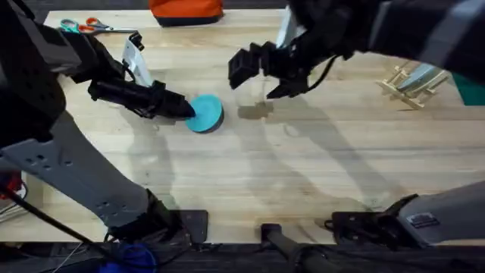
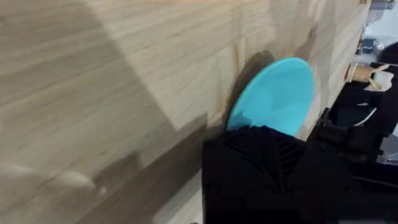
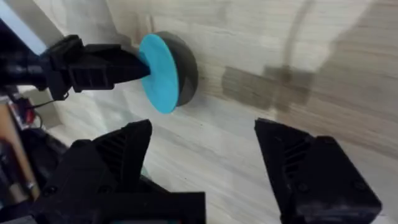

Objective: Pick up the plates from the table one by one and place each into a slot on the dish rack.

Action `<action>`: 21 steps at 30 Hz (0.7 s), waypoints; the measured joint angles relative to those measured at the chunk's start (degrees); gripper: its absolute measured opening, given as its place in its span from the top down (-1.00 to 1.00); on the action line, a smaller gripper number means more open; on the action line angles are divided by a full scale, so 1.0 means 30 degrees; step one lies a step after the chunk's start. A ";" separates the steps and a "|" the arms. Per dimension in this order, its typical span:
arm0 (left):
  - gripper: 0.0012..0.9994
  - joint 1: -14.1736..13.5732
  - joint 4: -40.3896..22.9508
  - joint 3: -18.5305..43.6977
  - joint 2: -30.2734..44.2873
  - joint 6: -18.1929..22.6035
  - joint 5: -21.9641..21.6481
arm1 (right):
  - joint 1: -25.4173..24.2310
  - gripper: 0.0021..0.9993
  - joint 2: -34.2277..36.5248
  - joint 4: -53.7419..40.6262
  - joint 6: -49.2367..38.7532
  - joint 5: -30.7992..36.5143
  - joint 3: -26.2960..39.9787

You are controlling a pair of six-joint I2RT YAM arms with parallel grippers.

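Light plank counter [image 1: 303, 182] carries a cyan plate [image 1: 206, 112] left of centre, tilted, clamped in the left jaws [image 1: 184, 108]. Right jaws [image 1: 261, 76] hover apart. Rack [image 1: 411, 82] near right edge; scissors [image 1: 83, 26] at far-left corner.

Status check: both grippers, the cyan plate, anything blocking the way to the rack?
Left gripper shut on cyan plate, plate tilted up off table. Right gripper open, empty, hovering past the plate. Dish rack far right, a pale plate in it; right arm sits between.
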 joint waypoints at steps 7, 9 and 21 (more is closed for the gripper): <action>0.92 0.0000 0.0015 -0.0007 0.0000 -0.0096 0.0000 | 0.0025 -0.99 0.2156 0.2494 0.0129 -0.2493 0.0000; 0.92 0.0000 0.0015 -0.0007 0.0000 -0.0097 0.0000 | 0.0048 -0.99 0.2519 0.2976 0.0137 -0.3003 0.0000; 0.92 0.0000 0.0022 -0.0007 0.0000 -0.0162 0.0000 | 0.0737 -0.99 0.4169 0.5199 0.0703 -0.4947 0.0006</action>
